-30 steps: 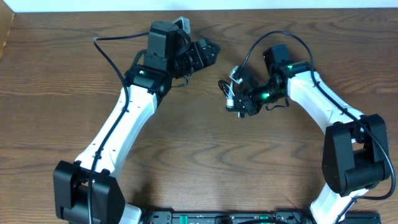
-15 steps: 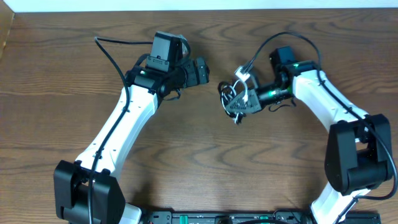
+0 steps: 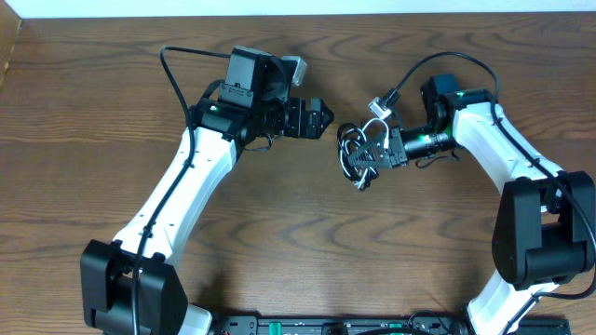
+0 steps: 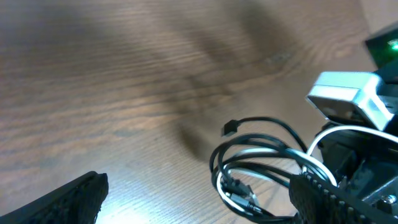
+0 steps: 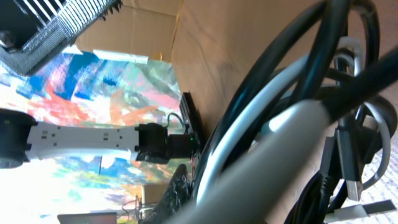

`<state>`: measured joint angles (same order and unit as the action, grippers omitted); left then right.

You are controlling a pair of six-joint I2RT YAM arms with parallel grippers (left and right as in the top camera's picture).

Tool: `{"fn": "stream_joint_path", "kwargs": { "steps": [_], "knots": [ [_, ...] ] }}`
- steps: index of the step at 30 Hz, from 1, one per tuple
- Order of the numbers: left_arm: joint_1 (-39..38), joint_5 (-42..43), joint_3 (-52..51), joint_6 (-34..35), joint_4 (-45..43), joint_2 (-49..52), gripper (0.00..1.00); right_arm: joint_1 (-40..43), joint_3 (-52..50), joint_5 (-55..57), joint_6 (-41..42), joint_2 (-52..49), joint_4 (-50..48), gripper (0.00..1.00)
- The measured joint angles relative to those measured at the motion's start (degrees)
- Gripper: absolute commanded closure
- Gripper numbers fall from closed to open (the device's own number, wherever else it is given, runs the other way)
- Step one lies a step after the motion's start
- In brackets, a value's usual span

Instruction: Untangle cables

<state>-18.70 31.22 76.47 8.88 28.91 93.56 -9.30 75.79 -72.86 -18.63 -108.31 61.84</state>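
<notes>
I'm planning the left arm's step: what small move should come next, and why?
Probably ease the left gripper forward to pinch the black strand near its free plug end. That gripper is open and aimed at the cables, which the right gripper holds bunched, black and white strands looped together.

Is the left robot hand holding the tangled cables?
No, the left gripper is open and empty; the cables are held by the right gripper.

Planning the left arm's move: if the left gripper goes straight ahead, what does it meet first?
Probably the tangled cables held by the right gripper; the left gripper points at them, height unclear.
</notes>
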Motion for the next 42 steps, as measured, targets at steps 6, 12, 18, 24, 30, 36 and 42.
{"fn": "stream_joint_path", "kwargs": {
  "steps": [6, 12, 18, 24, 30, 36, 42],
  "knots": [
    [0.00, 1.68, 0.00, -1.42, -3.10, 0.94, 0.03, -0.04, 0.00, 5.31, -13.33, 0.11, 3.13, 0.99],
    [0.00, 1.88, 0.00, 1.18, -4.96, 5.07, 0.03, -1.77, 0.00, 14.64, -18.84, 0.11, -4.57, 0.89],
    [0.00, 1.90, 0.00, 2.86, -5.09, 6.69, 0.03, -2.29, 0.02, 27.39, -9.88, 0.20, -12.96, 0.22],
    [0.00, 1.90, 0.00, 3.15, -5.55, 6.69, 0.03, -1.95, 0.02, 40.26, 3.43, 0.35, -13.57, 0.01],
    [0.00, 1.90, 0.00, 3.15, -5.55, 6.69, 0.03, -0.22, 1.29, 45.38, 12.81, 0.37, -12.81, 0.01],
    [0.00, 1.90, 0.00, 3.15, -5.57, 6.69, 0.03, 0.50, 7.39, 45.38, 16.24, 0.37, -10.54, 0.12],
    [0.00, 1.90, 0.00, 3.15, -5.57, 6.69, 0.03, 0.50, 11.80, 44.96, 19.04, 0.44, -10.43, 0.18]
  ]
}}
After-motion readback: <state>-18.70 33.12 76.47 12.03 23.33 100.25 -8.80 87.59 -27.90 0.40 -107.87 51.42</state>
